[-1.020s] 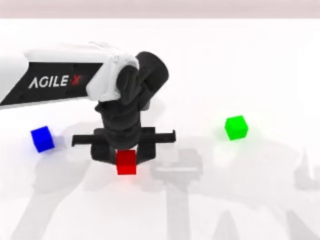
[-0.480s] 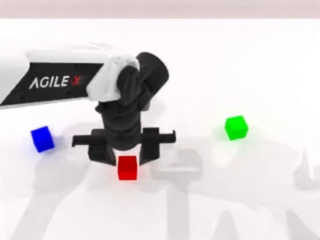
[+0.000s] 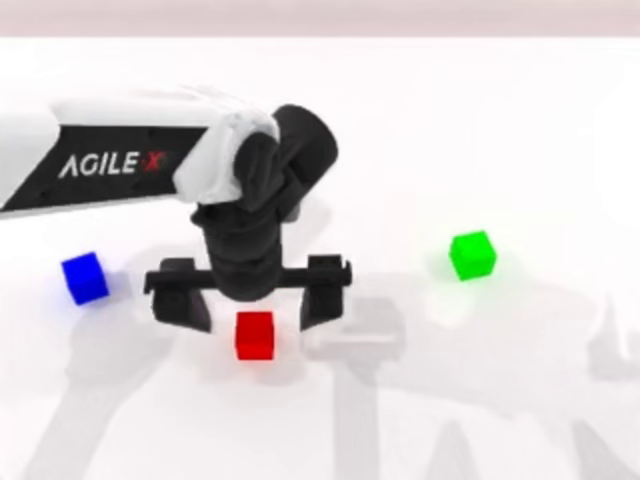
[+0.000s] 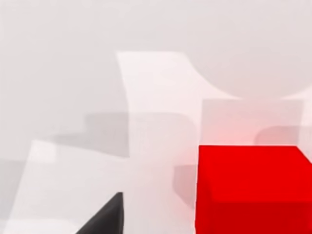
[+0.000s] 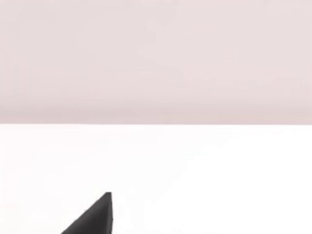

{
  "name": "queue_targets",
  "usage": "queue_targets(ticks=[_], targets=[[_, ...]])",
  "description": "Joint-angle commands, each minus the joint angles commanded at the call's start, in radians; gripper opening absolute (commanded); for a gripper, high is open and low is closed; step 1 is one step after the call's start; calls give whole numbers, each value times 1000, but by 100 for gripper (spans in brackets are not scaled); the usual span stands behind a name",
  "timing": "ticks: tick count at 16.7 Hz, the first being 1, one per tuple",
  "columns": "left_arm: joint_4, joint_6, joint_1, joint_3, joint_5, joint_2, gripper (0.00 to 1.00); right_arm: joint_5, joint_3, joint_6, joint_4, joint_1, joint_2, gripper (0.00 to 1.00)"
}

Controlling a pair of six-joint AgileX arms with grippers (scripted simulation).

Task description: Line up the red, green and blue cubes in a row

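Left pincer (image 3: 248, 298) hovering over white bench (image 3: 540, 130), fingers spread wide, gripping nothing. Small bright red cube (image 3: 254, 335) sitting free between fingertips, blue cube (image 3: 84, 277) far left, green cube (image 3: 472, 254) right. Red one looking rigid, light (probably slick-faced); opposite flat sides suiting grip. Right arm showing only a dark tip in its own wrist view.

The left arm (image 3: 110, 160), entering at the upper left of the top view, has a white shell with a black side panel lettered "AGILE X" in white, the X red. Its wrist is bulky, rounded and black. The left gripper (image 3: 247, 300) is black, a crossbar with two blocky fingers (image 3: 180, 300).
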Motion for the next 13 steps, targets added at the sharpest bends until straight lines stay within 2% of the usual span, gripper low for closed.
queue_targets(ticks=[6,13], targets=[[-17,-2,2,15,-1,-5,100,0,0,0,0,0,0,100],[-243,-9,13,156,-1,-82,100,0,0,0,0,0,0,100]])
